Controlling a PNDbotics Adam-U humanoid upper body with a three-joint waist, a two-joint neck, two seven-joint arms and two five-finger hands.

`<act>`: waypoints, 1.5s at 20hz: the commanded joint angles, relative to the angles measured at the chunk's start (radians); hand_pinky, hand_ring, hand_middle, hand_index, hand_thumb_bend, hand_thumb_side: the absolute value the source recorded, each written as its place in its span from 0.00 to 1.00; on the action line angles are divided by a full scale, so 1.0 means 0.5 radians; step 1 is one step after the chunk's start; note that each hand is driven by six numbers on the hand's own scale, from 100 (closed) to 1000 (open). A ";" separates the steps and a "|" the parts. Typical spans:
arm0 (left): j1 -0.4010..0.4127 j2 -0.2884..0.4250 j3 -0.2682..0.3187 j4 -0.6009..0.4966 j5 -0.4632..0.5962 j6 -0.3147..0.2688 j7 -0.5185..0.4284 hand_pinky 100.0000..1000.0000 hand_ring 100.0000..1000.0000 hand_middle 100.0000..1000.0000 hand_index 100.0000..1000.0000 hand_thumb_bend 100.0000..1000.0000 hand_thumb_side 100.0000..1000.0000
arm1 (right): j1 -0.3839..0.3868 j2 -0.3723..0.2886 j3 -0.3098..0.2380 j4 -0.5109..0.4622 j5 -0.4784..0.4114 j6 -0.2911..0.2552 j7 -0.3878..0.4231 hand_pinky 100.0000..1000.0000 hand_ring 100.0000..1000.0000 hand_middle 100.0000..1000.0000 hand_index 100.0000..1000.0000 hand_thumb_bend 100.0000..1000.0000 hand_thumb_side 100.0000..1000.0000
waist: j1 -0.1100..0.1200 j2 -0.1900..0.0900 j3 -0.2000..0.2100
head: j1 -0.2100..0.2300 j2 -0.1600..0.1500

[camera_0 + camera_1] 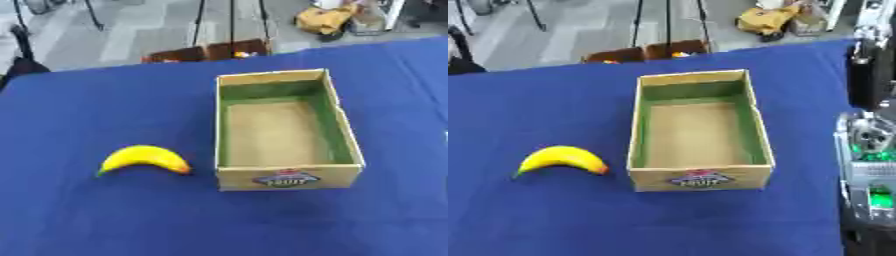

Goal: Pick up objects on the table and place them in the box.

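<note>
A blue cloth covers the tabletop (105, 220), and its nearest stretch carries nothing but the cloth itself. A little farther in, on the left, lies a yellow banana (143, 159), flat on the cloth with its arch humped away from the camera and both tips pointing toward the near edge; the right tip is brownish, the left one slightly green. It is outside the box, just beside the box's near left corner and apart from it by a narrow strip of blue.

The cardboard box (288, 178) stands to the right of the banana, open at the top, long side running away from the camera. Its near wall bears a small printed label (red and dark blue, lettering too blurred to read). The inner walls look green and the floor is plain brown cardboard; nothing lies inside.

At the right edge of the right eye view rises a dark and silver part of the robot (870, 150) with green patches on it, but no robot hand can be made out in either view, so the state of the fingers cannot be told.

Beyond the tabletop's far edge are a grey floor, thin dark stand legs, a low brown crate (207, 52) and a yellow heap (325, 19).
</note>
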 commanded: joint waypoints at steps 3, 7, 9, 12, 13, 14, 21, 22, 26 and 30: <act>-0.003 0.031 0.003 -0.040 0.004 0.007 0.006 0.61 0.70 0.77 0.88 0.00 0.84 | -0.025 -0.010 0.000 -0.029 -0.003 -0.002 0.002 0.70 0.83 0.63 0.86 0.00 0.98 | -0.005 -0.039 0.000 | 0.003 0.001; 0.013 0.094 0.007 -0.040 -0.018 0.026 0.039 0.60 0.66 0.77 0.88 0.00 0.88 | -0.022 -0.011 0.001 -0.029 -0.005 0.000 0.002 0.70 0.83 0.63 0.86 0.00 0.98 | -0.004 -0.040 -0.002 | -0.001 0.010; 0.023 0.146 0.008 -0.040 -0.038 0.043 0.070 0.60 0.66 0.77 0.88 0.00 0.89 | -0.021 -0.012 0.002 -0.029 -0.006 0.001 0.003 0.70 0.83 0.63 0.86 0.00 0.98 | -0.003 -0.041 -0.004 | -0.008 0.013; 0.038 0.264 0.008 -0.040 -0.090 0.109 0.127 0.61 0.66 0.78 0.90 0.00 0.90 | -0.020 -0.014 0.004 -0.029 -0.008 0.001 0.006 0.70 0.83 0.63 0.86 0.00 0.98 | -0.001 -0.042 -0.007 | -0.020 0.019; 0.038 0.305 0.004 -0.040 -0.112 0.137 0.143 0.61 0.66 0.78 0.90 0.00 0.90 | -0.019 -0.014 0.005 -0.029 -0.009 0.001 0.007 0.70 0.83 0.63 0.86 0.00 0.98 | 0.000 -0.042 -0.009 | -0.022 0.022; 0.039 0.359 0.001 -0.040 -0.141 0.173 0.156 0.61 0.66 0.78 0.91 0.00 0.88 | -0.019 -0.016 0.007 -0.029 -0.010 0.002 0.008 0.70 0.83 0.63 0.86 0.00 0.98 | 0.001 -0.041 -0.010 | -0.025 0.028; 0.026 0.704 -0.059 -0.040 -0.331 0.479 0.223 0.62 0.70 0.84 0.93 0.00 0.80 | -0.014 -0.023 0.013 -0.029 -0.019 0.007 0.014 0.71 0.83 0.62 0.86 0.00 0.97 | 0.012 -0.038 -0.027 | -0.018 0.029; 0.027 0.747 -0.074 -0.040 -0.354 0.511 0.207 0.61 0.70 0.82 0.92 0.00 0.83 | -0.014 -0.024 0.014 -0.029 -0.019 0.007 0.015 0.71 0.83 0.62 0.86 0.00 0.97 | 0.013 -0.037 -0.029 | -0.017 0.026; 0.013 0.904 -0.134 -0.040 -0.414 0.651 0.068 0.61 0.68 0.81 0.93 0.00 0.79 | -0.004 -0.034 0.016 -0.029 -0.021 0.011 0.016 0.71 0.83 0.62 0.86 0.00 0.97 | 0.021 -0.037 -0.024 | -0.025 0.006; -0.009 1.049 -0.196 -0.040 -0.398 0.731 -0.152 0.63 0.71 0.83 0.94 0.00 0.79 | 0.007 -0.044 0.019 -0.029 -0.025 0.015 0.019 0.71 0.83 0.62 0.86 0.00 0.97 | 0.029 -0.037 -0.022 | -0.030 -0.006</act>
